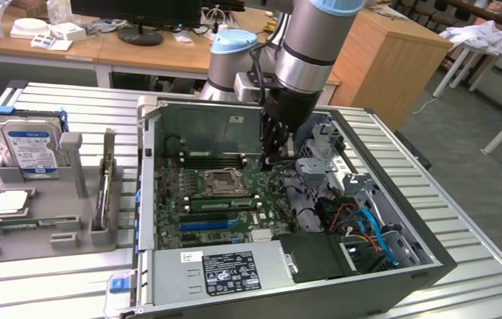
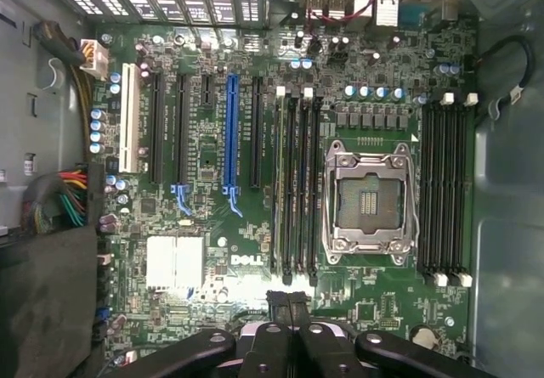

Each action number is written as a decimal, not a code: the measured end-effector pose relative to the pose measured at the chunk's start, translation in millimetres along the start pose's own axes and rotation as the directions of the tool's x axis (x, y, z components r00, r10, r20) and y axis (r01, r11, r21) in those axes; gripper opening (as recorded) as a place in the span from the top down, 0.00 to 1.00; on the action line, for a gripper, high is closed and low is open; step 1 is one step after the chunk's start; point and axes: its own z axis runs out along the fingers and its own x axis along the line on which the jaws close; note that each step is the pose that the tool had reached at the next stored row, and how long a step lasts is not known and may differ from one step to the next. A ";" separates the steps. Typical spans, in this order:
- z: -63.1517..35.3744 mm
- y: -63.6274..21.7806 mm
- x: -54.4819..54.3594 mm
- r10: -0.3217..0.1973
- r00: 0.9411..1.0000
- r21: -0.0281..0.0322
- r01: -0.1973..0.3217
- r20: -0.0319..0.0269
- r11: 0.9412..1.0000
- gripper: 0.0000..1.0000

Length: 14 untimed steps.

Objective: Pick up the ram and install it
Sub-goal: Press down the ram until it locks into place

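The exterior view takes in the whole setting: a ribbed metal surface (image 1: 56,106) carrying an open computer case (image 1: 428,259) lying on its side, with the silver arm (image 1: 309,60) reaching down into it from above. On the exterior view's left, a grey tray (image 1: 38,242) holds a blue-labelled hard drive (image 1: 30,143) standing upright and a square silver processor chip (image 1: 12,203) lying flat. The wrist view looks straight down on the green motherboard (image 2: 374,297) and gives the detail: the open processor socket (image 2: 370,200) with banks of black memory slots on either side of it, and a long blue expansion slot (image 2: 231,132) further off. The ram (image 2: 280,191) stands on edge in the slot bank between the socket and the blue slot, seen there as a thin yellow-green strip running the slot's length; from the exterior view the ram (image 1: 222,203) reads as a long, narrow green stick just beside the socket (image 1: 220,181), its chips too small to tell. The jaws are pressed together with nothing between them, hanging over the board near one end of that slot bank, apart from the ram.
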 end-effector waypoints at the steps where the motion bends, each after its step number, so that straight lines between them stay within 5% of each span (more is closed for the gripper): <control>1: 0.4 0.0 0.0 0.000 1.000 0.000 0.000 0.000 1.000 0.90; 14: 6.3 -0.1 0.2 0.000 1.000 0.000 0.000 0.000 1.000 0.90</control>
